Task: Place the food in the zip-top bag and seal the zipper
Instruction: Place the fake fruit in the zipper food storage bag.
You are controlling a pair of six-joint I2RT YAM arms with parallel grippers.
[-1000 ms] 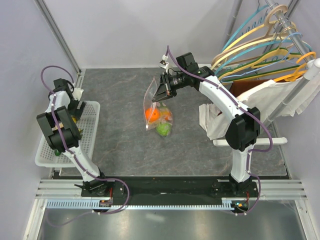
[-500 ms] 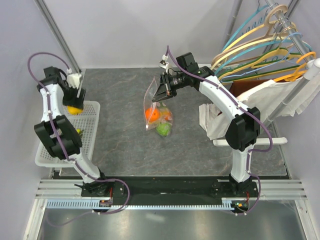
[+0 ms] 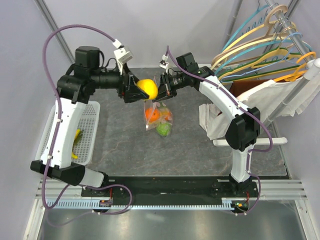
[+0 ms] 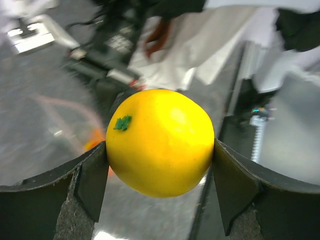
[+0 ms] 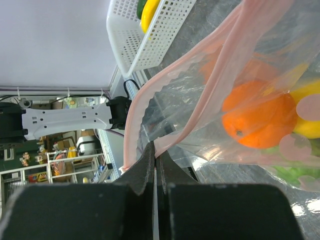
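My left gripper (image 3: 142,90) is shut on a yellow round piece of food (image 3: 147,88), holding it in the air just left of the bag's raised mouth; the fruit (image 4: 160,141) sits between both fingers (image 4: 90,177). My right gripper (image 3: 161,93) is shut on the pink zipper (image 5: 145,95) of the clear dotted zip-top bag (image 3: 159,120), holding its top edge up with the mouth gaping. Inside the bag lie an orange piece (image 3: 152,115) and a green one (image 3: 163,130). In the right wrist view my right gripper (image 5: 156,156) pinches the strip, with the orange (image 5: 260,120) behind the plastic.
A white mesh basket (image 3: 92,117) stands at the left edge with a yellow item (image 3: 75,139) in it. Coloured hangers (image 3: 265,45) and white cloth (image 3: 260,105) fill the back right. Grey wall panels close the sides.
My left arm lifted the yellow fruit out of the basket and swung right to the bag's mouth. The right gripper and bag stayed put.
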